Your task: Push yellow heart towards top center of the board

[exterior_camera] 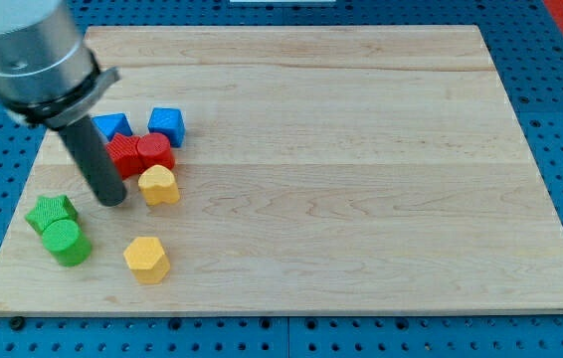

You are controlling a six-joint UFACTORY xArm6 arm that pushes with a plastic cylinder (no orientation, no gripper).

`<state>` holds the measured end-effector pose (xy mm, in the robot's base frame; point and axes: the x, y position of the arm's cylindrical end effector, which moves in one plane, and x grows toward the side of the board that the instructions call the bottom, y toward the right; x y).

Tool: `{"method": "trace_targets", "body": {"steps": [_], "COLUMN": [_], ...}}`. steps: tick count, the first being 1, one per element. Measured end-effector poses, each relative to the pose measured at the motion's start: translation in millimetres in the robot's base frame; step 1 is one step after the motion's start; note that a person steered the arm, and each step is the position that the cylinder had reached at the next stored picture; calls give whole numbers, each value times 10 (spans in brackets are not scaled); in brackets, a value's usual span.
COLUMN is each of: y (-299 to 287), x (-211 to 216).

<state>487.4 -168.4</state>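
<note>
The yellow heart (159,185) lies on the left part of the wooden board (341,169), just below two red blocks. My tip (112,202) rests on the board just left of the heart, a small gap apart from it. A second yellow block, a hexagon (146,260), lies below the heart near the board's bottom edge.
Two red blocks (125,154) (155,152) sit side by side above the heart. A blue cube (166,125) and another blue block (112,126), partly hidden by the rod, lie above them. A green star-like block (53,212) and a green cylinder (66,243) sit at the left edge.
</note>
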Motion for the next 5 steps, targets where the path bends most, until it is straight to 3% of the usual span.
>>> {"method": "trace_targets", "body": {"steps": [1, 3, 4, 5], "y": [557, 957, 1211, 1788], "x": [-53, 38, -292, -366]}}
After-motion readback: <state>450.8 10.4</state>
